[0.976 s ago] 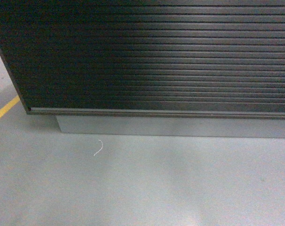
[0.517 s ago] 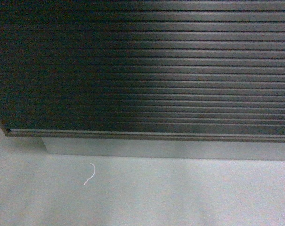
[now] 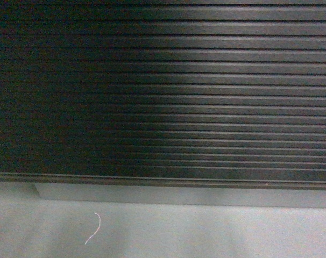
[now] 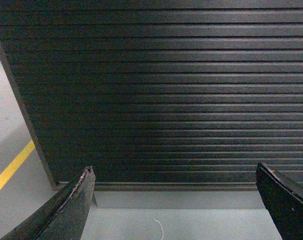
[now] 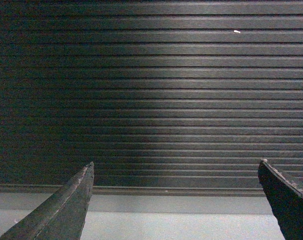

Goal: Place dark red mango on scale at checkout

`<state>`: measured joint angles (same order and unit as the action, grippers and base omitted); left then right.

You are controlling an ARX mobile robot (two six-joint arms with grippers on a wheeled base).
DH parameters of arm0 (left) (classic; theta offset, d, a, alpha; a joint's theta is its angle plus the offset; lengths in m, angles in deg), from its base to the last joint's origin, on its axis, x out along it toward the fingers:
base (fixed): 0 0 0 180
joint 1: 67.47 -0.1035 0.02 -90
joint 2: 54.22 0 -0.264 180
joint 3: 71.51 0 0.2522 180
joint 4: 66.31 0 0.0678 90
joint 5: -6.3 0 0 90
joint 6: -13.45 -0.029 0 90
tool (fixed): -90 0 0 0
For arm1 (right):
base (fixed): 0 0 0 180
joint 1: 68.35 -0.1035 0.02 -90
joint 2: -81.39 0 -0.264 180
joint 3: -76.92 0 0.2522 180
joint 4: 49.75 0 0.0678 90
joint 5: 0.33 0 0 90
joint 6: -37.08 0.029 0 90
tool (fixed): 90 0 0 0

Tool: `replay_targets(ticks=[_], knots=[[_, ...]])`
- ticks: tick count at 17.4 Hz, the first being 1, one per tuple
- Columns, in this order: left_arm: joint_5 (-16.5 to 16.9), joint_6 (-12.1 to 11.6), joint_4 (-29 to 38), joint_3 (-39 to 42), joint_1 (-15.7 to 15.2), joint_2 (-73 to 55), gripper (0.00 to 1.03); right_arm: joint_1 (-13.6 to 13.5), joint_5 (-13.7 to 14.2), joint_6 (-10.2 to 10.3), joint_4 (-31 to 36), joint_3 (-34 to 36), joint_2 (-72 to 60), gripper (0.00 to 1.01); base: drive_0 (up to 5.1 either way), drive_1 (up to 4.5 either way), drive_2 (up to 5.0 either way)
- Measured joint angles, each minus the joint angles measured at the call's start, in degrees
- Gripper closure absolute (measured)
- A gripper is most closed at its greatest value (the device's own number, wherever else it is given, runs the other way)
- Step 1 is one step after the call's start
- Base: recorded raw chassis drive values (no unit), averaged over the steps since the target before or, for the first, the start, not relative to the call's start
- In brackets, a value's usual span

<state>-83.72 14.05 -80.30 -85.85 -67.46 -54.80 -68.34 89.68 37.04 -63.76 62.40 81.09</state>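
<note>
The checkout (image 3: pixel 168 91) fills the head view as a dark ribbed slatted front on a grey plinth (image 3: pixel 179 194). It also fills the left wrist view (image 4: pixel 156 90) and the right wrist view (image 5: pixel 156 95). The dark red mango and the scale are out of view. My left gripper (image 4: pixel 174 172) is open, with nothing between its dark fingers (image 4: pixel 71 210). My right gripper (image 5: pixel 175 167) is open too and holds nothing, its fingers (image 5: pixel 66 210) wide apart. Both point at the counter's lower front. Neither gripper shows in the head view.
Grey floor (image 3: pixel 206 231) lies before the plinth, with a thin white string (image 3: pixel 93 228) on it, also seen as a white string (image 4: pixel 160 227) between the left fingers. A yellow floor line (image 4: pixel 9 170) runs left of the counter's corner edge (image 4: pixel 26 110).
The counter front has grown larger and slid down in the head view; its left corner and the yellow line have left the frame. The string moved lower left.
</note>
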Motion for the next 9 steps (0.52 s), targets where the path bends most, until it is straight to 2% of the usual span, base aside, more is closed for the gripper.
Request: replay_targets(ticks=[9], knots=[[0.00, 0.00, 0.09, 0.00, 0.00, 0.00, 0.05, 0.00, -0.02, 0.00, 0.04, 0.00, 0.00, 0.03, 0.0, 3.05, -3.0]])
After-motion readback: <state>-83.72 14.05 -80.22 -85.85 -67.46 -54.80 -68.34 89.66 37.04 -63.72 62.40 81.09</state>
